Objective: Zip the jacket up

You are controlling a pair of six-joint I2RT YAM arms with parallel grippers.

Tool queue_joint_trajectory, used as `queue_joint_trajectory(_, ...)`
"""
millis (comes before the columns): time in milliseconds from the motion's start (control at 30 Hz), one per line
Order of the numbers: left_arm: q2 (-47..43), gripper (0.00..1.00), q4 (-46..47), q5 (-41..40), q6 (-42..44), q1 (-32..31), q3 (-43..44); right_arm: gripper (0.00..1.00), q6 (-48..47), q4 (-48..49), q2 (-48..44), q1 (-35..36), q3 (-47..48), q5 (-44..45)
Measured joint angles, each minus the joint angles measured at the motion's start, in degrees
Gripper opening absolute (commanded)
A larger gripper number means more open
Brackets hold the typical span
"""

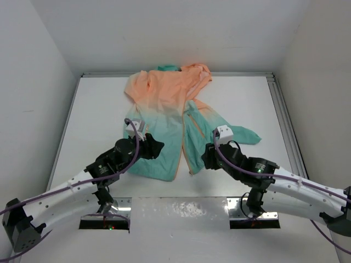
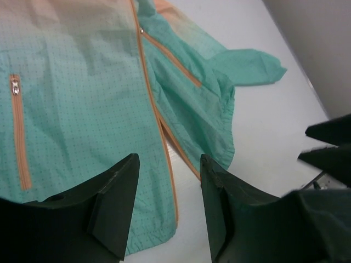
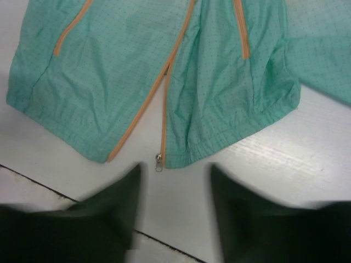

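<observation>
The jacket (image 1: 170,118) lies flat on the white table, peach-orange at the far end, teal at the near hem, its front open in a narrow V. The orange zipper edges (image 3: 164,87) run down to the hem, and the small metal slider (image 3: 159,161) hangs at the bottom of the right panel's edge. My left gripper (image 1: 156,147) is open and empty above the left panel's hem (image 2: 148,230). My right gripper (image 1: 207,156) is open and empty just near of the right panel's hem, its fingers (image 3: 118,203) straddling bare table below the slider.
The white table (image 1: 98,120) is walled on the left, back and right. A metal rail (image 1: 285,120) runs along the right edge. A right sleeve end (image 1: 247,134) spreads toward that rail. A seam line (image 3: 33,178) crosses the table near the hem.
</observation>
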Motion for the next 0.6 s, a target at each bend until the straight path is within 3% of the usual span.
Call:
queue_joint_trajectory(67,1.51,0.33,-0.48,0.63,0.04,-0.02,0.0,0.08,0.11,-0.31,-0.04,0.0,-0.68,-0.22)
queue_joint_trajectory(100,1.6,0.2,-0.79,0.7,0.15,-0.04,0.0,0.0,0.33,-0.46,-0.02,0.0,-0.85,-0.42)
queue_joint_trajectory(233,1.46,0.0,-0.83,0.81,0.2,-0.07,-0.02,0.0,1.03,-0.11,0.5,0.0,-0.94,-1.64)
queue_joint_trajectory(467,6.95,0.0,-2.75,-1.4,-0.87,-6.16,-2.14,0.0,1.55,4.98,4.44,0.02,-3.39,-5.14)
queue_joint_trajectory(567,9.99,0.1,-3.76,-2.71,-1.9,-11.28,-4.24,0.0,1.77,5.51,4.61,0.02,-5.05,-5.25)
queue_joint_trajectory(600,10.91,0.19,-3.91,-3.1,-2.43,-12.76,-4.96,0.0,1.92,5.53,4.61,0.02,-5.29,-5.2)
